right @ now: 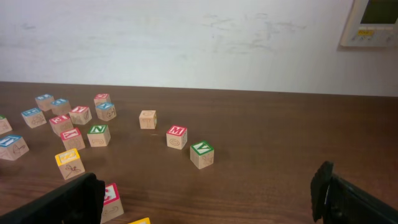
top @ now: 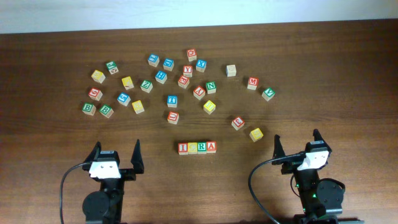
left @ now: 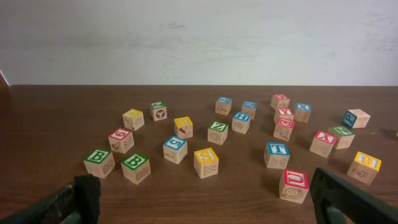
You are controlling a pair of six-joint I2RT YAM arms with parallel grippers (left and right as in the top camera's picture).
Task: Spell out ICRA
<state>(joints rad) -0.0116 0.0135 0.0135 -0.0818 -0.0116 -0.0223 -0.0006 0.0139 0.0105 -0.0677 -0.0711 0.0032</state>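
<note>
Wooden cubes spell the word near the front edge of the dark brown table [top: 50, 124]. The red I [top: 183, 147], the yellow C [top: 193, 147], the green R [top: 202, 147] and the red A [top: 212, 147] sit in one straight row, side by side and touching, between the two arms. From overhead the yellow letter is faint and only just legible. Neither wrist camera catches the row; it lies outside both views.

The left gripper [top: 117, 149] sits left of the row, its fingers spread wide with nothing between them. In its wrist view only the dark fingers [left: 87, 199] show, cut off at the bottom corners. The right gripper [top: 297, 140], right of the row, is likewise spread and empty, its fingers [right: 348, 202] cropped the same way.

Farther back the other letter cubes [top: 172, 100] lie scattered, well apart from the row. Several are turned so that their letters cannot be read, and one plain-faced cube [top: 231, 70] shows no letter from above. A beige wall panel [right: 373, 22] is cut off at the top right corner of the right wrist view.
</note>
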